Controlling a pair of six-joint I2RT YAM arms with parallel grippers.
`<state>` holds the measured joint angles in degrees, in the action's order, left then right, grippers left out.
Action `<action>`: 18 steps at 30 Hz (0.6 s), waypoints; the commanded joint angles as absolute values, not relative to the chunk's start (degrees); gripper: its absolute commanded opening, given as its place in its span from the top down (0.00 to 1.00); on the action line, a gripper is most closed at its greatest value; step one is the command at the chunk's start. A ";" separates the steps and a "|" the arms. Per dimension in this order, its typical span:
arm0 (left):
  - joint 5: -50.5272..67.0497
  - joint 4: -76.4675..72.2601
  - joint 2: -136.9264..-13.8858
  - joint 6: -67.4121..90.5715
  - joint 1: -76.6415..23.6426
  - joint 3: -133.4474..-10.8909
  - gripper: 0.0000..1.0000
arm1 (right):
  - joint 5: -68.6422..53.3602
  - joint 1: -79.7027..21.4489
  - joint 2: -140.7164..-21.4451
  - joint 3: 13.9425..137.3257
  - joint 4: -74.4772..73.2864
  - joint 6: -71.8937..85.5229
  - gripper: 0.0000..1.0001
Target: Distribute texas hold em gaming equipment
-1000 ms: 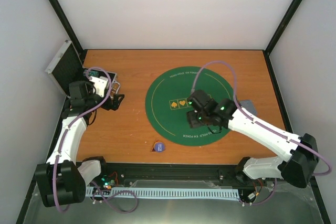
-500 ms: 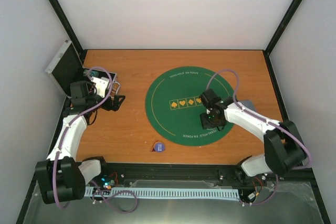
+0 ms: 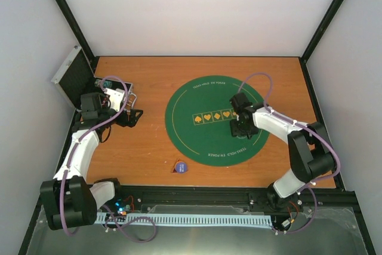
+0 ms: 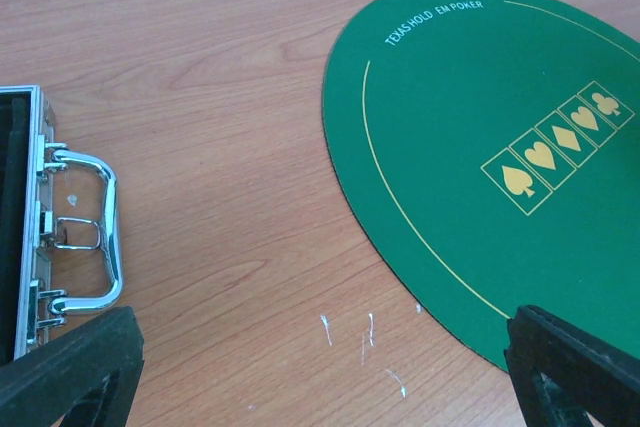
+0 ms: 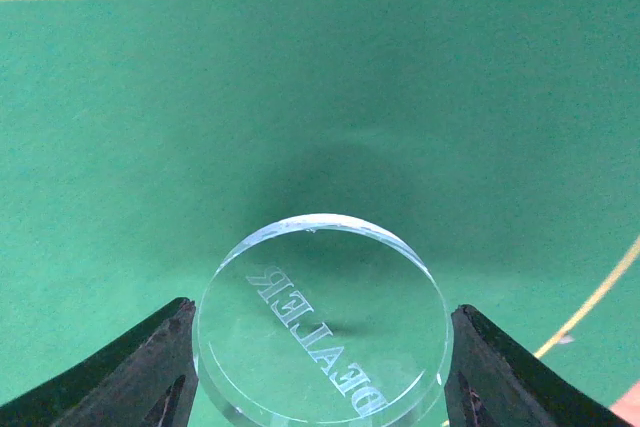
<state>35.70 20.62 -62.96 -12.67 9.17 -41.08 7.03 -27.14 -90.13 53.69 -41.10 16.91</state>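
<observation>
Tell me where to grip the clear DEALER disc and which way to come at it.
Take the clear disc by its rim, one finger on each opposite edge, coming down from above the green mat. It is thin with broad flat faces, so only the round edge gives purchase. The right gripper spans it this way, fingers against both sides.

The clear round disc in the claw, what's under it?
The green felt mat shows right through the clear disc, with its shadow. Whether the disc touches the mat can't be seen.
</observation>
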 commanded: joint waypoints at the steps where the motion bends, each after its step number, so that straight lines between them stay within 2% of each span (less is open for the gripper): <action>1: 37.22 21.01 -63.25 -13.88 9.49 -42.08 0.00 | 7.54 -20.25 -91.29 56.97 -37.81 13.24 0.71; 12: 37.07 21.18 -63.12 -13.95 9.49 -41.99 0.00 | 3.48 -8.47 -107.28 72.92 -37.31 7.37 0.74; 18: 36.83 21.19 -63.45 -13.97 9.48 -41.94 0.00 | 4.99 -7.03 -115.03 79.93 -39.40 6.17 0.74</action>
<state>36.25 20.69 -63.26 -12.80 9.17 -41.08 4.34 -7.14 -112.05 76.31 -37.95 7.94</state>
